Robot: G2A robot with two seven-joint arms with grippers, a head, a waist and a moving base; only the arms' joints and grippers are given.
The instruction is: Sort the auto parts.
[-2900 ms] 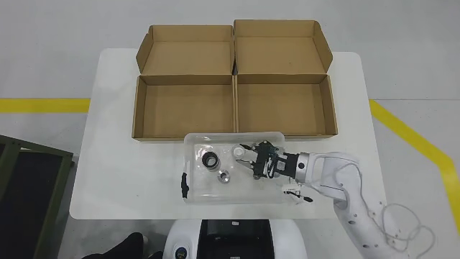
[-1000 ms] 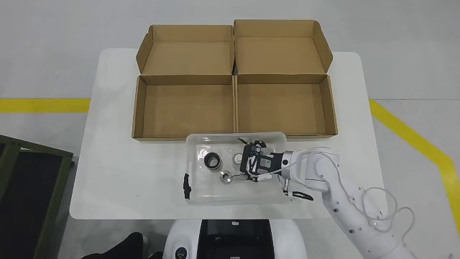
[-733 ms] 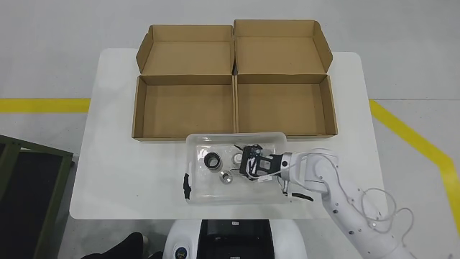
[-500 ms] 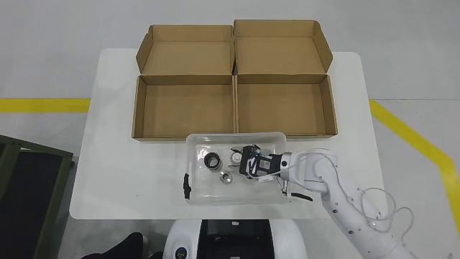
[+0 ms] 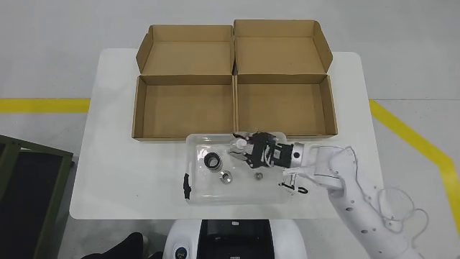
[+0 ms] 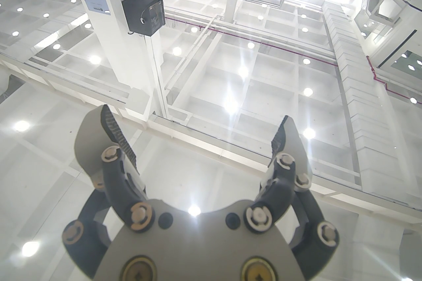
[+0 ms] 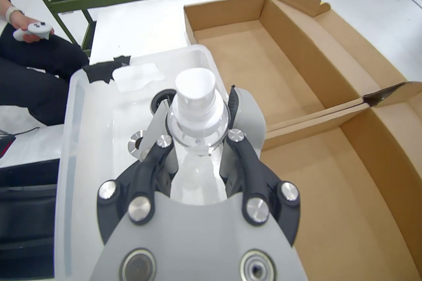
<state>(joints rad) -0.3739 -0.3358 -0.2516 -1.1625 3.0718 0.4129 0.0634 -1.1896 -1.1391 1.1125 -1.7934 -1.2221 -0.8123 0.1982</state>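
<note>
A clear plastic bin (image 5: 195, 187) stands at the table's front edge. My right gripper (image 5: 245, 152) hangs over the bin's back part, shut on a white cylindrical part (image 5: 238, 144) with a clear collar. The right wrist view has that white part (image 7: 195, 88) clamped between the right gripper's (image 7: 197, 107) fingers. Below it in the bin (image 7: 71, 117) lie a black ring (image 7: 161, 98) and a small silver part (image 7: 136, 142). From above, the black ring (image 5: 211, 160), the silver part (image 5: 225, 178) and another small part (image 5: 258, 175) rest on the bin floor. My left gripper (image 6: 197, 121) points at the ceiling, open.
Two open cardboard boxes sit side by side behind the bin, the left box (image 5: 183, 108) and the right box (image 5: 284, 108), both with lids folded back. In the right wrist view the right box (image 7: 329, 170) lies close beside the gripper. A green rack (image 5: 29, 180) stands left of the table.
My right gripper was already above the bin; it has now risen and shifted slightly toward the boxes with the white part in its grip. A small part shows where it was.
</note>
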